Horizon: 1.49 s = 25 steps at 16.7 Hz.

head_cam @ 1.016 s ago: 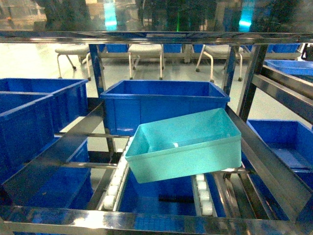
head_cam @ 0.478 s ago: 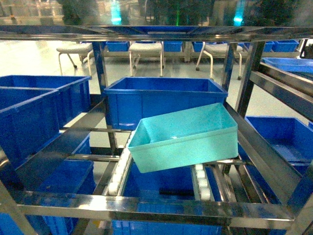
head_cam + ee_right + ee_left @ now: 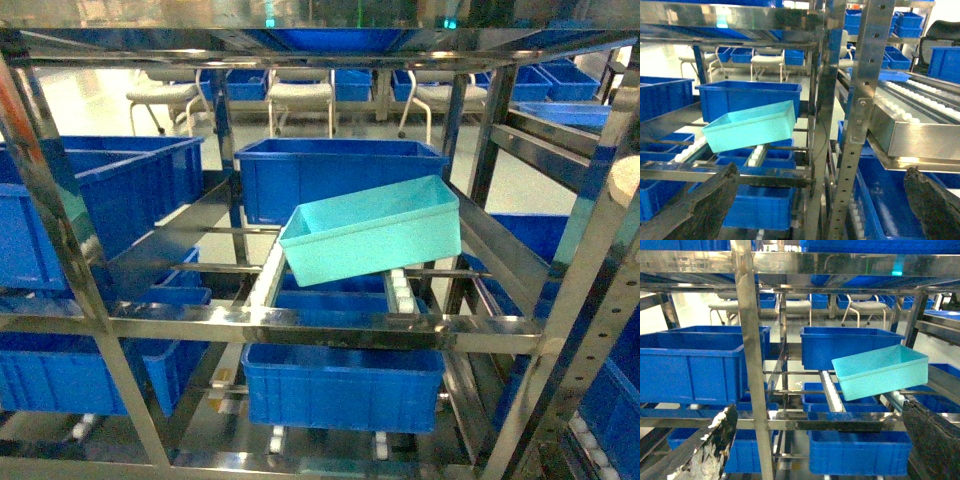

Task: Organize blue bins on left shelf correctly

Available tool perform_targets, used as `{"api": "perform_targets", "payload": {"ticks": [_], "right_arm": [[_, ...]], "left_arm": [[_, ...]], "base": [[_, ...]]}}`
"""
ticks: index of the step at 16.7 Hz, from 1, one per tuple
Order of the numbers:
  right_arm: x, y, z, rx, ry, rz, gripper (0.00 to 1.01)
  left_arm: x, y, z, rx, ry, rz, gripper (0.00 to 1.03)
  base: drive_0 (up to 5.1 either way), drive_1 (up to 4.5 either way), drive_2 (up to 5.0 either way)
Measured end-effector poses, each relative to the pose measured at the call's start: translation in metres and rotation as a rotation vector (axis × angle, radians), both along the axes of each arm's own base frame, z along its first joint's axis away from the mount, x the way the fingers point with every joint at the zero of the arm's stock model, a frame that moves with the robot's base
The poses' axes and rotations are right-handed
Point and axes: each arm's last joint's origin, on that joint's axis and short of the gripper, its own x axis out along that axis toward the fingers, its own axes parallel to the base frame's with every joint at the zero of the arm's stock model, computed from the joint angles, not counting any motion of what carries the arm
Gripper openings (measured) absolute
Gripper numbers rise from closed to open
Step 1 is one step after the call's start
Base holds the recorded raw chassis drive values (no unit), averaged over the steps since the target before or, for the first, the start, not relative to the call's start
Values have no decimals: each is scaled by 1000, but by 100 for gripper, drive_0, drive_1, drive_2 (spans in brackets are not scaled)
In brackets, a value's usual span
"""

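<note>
Beyond the steel rack I face lies a pale, shiny floor with white-seated chairs (image 3: 300,95) and more blue bins stacked behind them. The left shelf (image 3: 300,328) fills my head view: perforated uprights, flat bright crossbars, and two sloped tracks of small white rollers (image 3: 403,290) running toward me on the middle level. The light turquoise bin (image 3: 372,230) sits askew on those roller tracks, empty, its open top tipped toward me and its left end lower than its right, so it lies crooked rather than square to the rails. Directly behind it, on the same level, stands a dark royal-blue bin (image 3: 340,178); whether the two touch I cannot tell. Another royal-blue bin (image 3: 343,378) sits on the level below, under the turquoise one, and large royal-blue bins (image 3: 95,200) fill the bay to the left. From my left wrist camera the turquoise bin shows right of centre, past a near upright, and my left gripper (image 3: 820,445) has its worn dark fingers (image 3: 715,440) spread wide at the frame's lower corners, holding nothing. My right gripper (image 3: 820,210) is likewise spread wide and empty, with the turquoise bin left of a perforated upright (image 3: 860,105) and a second roller rack (image 3: 920,112) on the right.
</note>
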Motion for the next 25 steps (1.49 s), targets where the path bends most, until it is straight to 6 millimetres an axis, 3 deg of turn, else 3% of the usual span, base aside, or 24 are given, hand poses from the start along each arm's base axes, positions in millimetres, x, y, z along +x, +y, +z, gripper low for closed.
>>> {"api": "perform_targets", "payload": {"ticks": [25], "right_arm": [[0, 0, 0, 0, -4, 0, 98]], "left_arm": [[0, 0, 0, 0, -2, 0, 98]], "base": [[0, 0, 0]]}}
